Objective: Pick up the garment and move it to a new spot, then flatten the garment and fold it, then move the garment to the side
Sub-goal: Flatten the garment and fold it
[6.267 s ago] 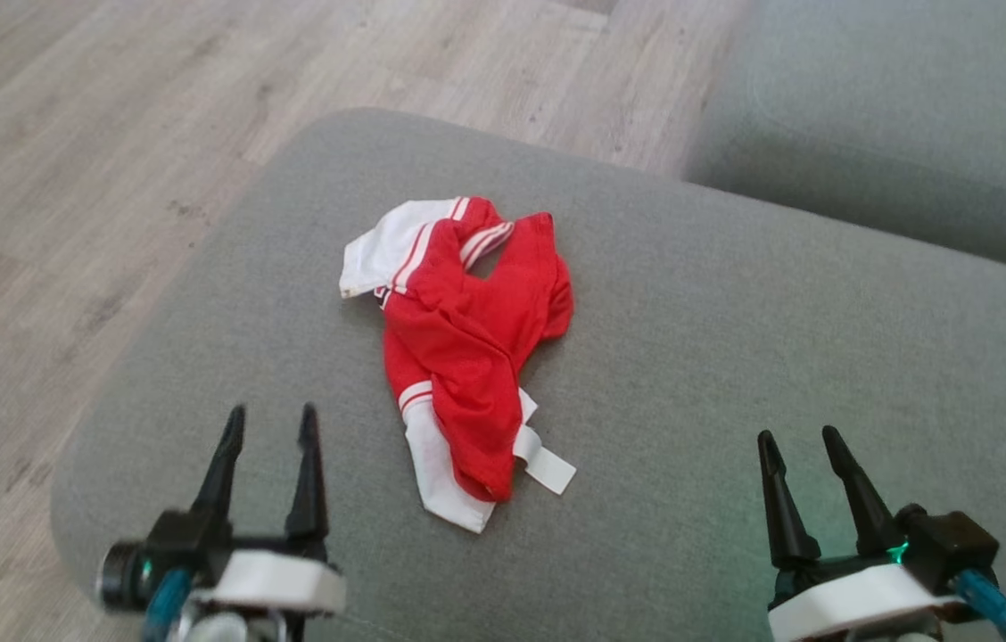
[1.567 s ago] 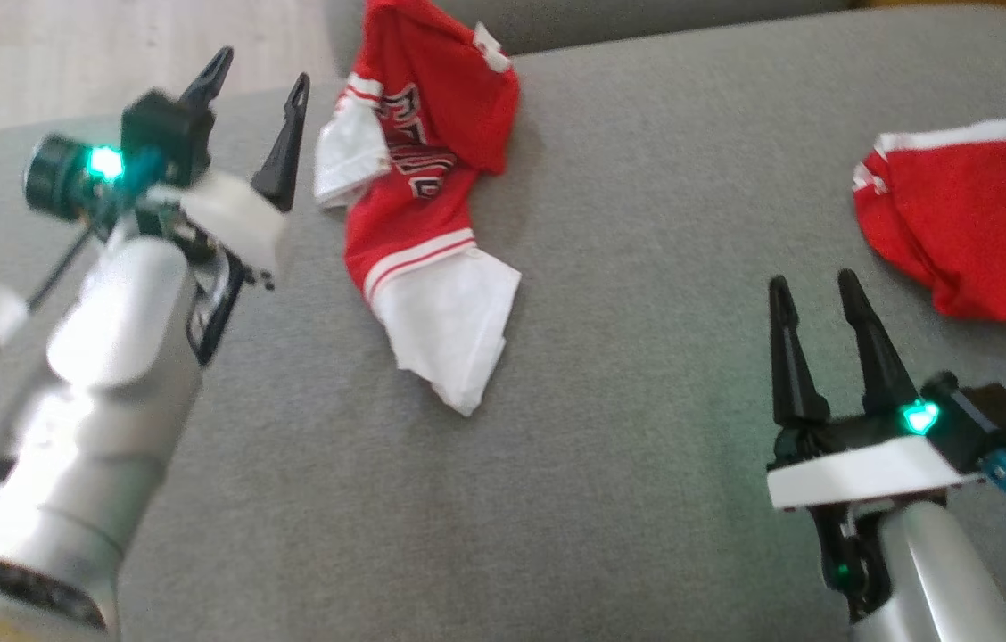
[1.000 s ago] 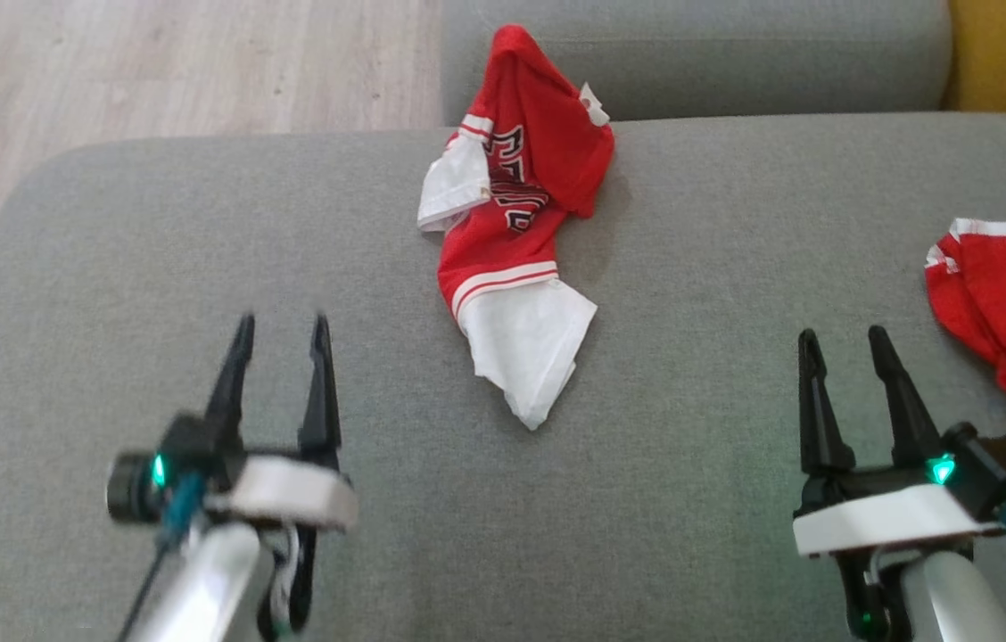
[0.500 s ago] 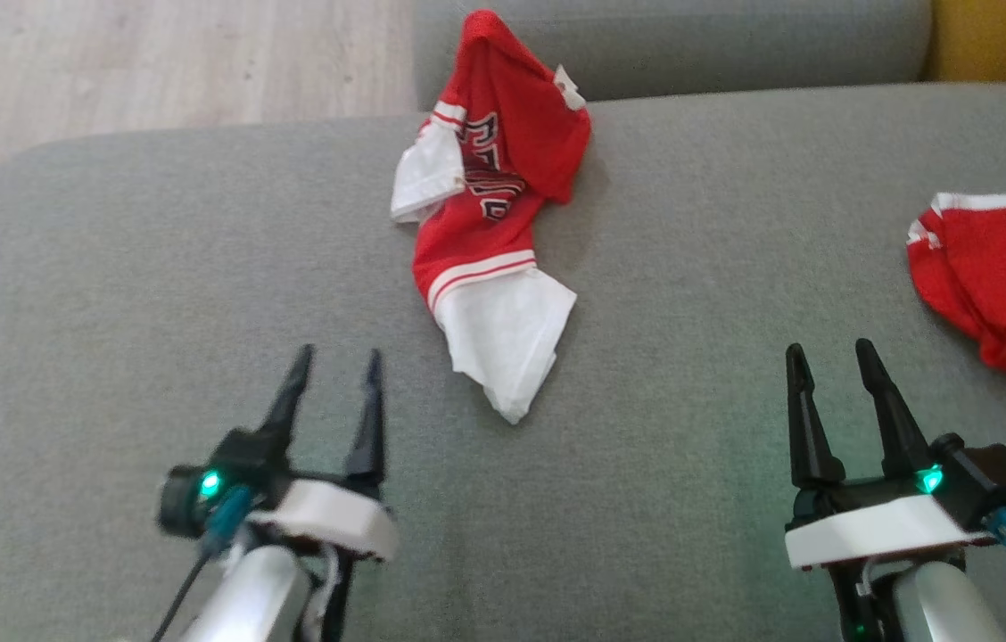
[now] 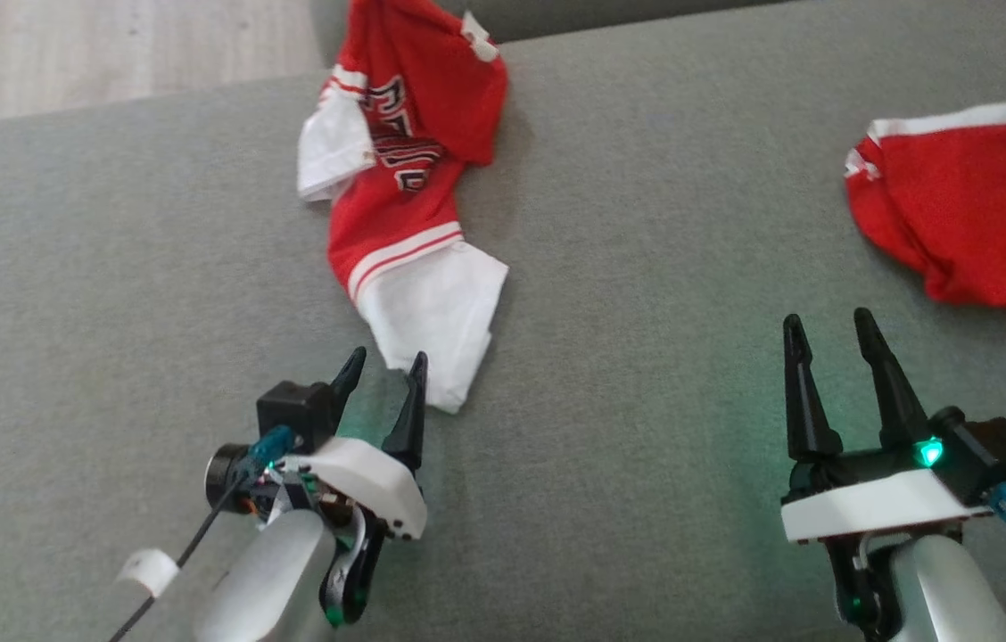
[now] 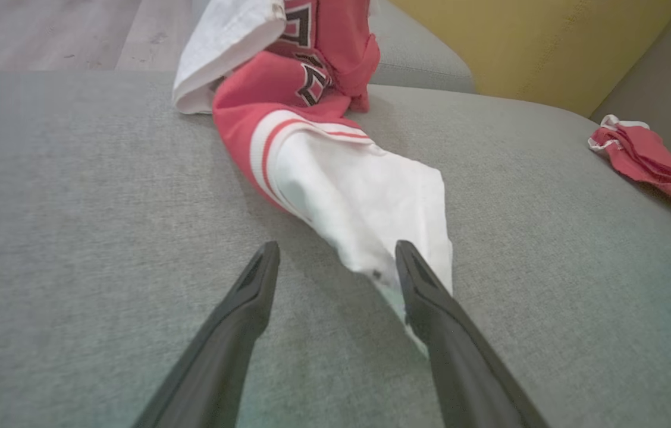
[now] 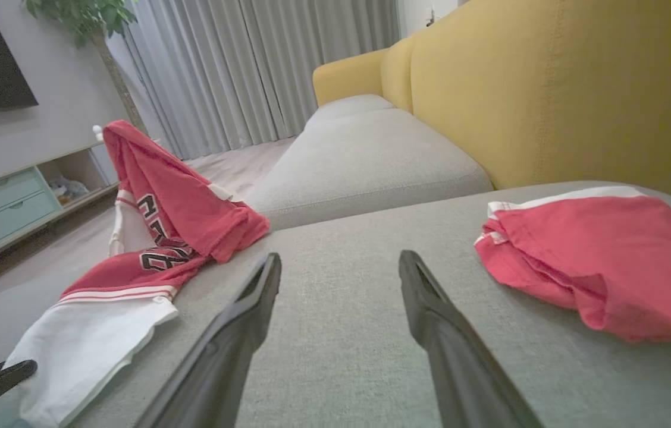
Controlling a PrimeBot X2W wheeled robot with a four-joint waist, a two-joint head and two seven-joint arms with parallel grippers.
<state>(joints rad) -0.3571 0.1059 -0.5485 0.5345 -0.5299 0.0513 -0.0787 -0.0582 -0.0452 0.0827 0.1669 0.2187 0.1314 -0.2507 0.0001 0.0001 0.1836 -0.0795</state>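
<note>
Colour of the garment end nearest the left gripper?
White on the garment, then red-and-white stripes; left wrist view shows it best.

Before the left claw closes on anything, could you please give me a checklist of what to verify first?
1. The left claw is open: ok.
2. The white end of the jersey is centred between its fingers: not ok, it lies toward one finger.
3. The fingers are touching the cloth: cannot tell.
4. The right claw is open and empty: ok, it is over bare cushion.
5. The second red garment lies apart from the jersey: ok.
6. The jersey is flat: not ok, it is crumpled.
</note>
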